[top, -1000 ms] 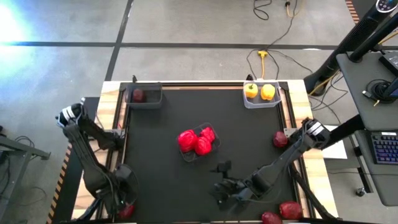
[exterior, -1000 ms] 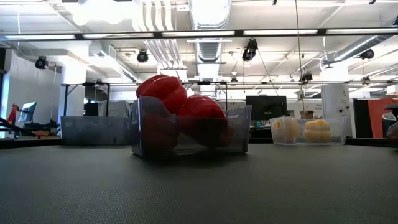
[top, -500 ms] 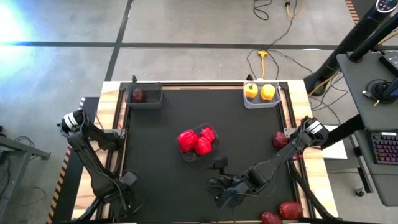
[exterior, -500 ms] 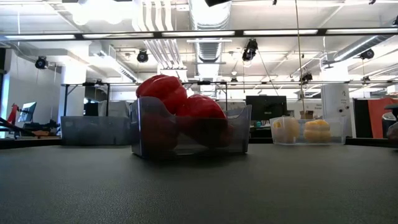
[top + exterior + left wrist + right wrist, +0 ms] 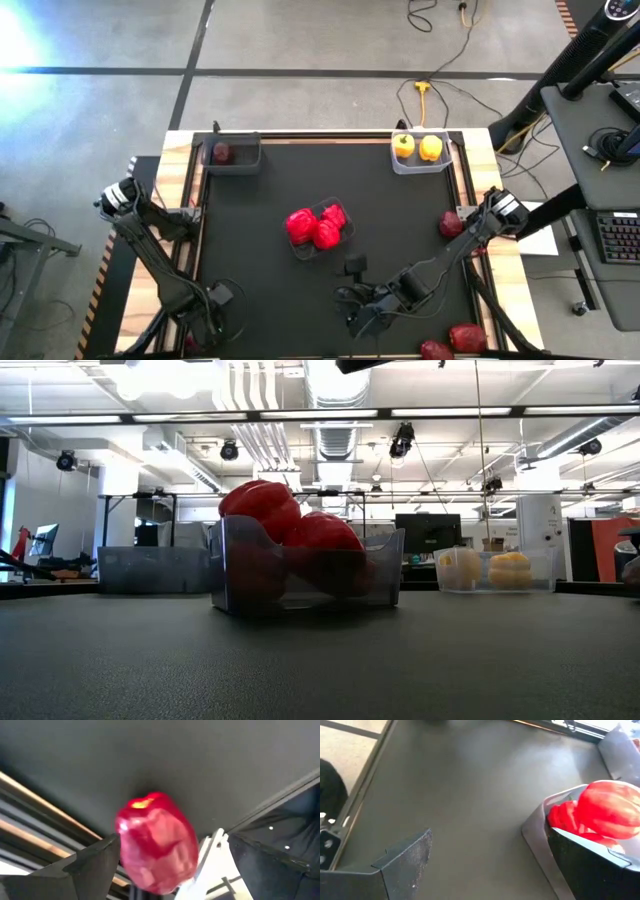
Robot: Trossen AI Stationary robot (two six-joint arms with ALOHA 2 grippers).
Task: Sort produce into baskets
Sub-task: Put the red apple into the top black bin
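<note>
A dark red fruit sits between the two dark fingers of the left tool. The fingers are spread wide on each side of it, and I cannot tell if they touch it. This is at the near left corner of the worktop, by its wooden edge.

In the middle of the worktop stands a clear basket piled with red peppers. In the low view they bulge over its rim. At the far right corner a second clear basket holds two yellow peppers, side by side. At the far left corner a dark basket holds one dark red fruit.

Another dark red fruit lies loose at the right edge of the worktop. Two more red pieces lie at the near right corner.

The right tool is low over the near middle of the worktop, close to the basket of red peppers. Its fingers are spread wide with nothing between them.
</note>
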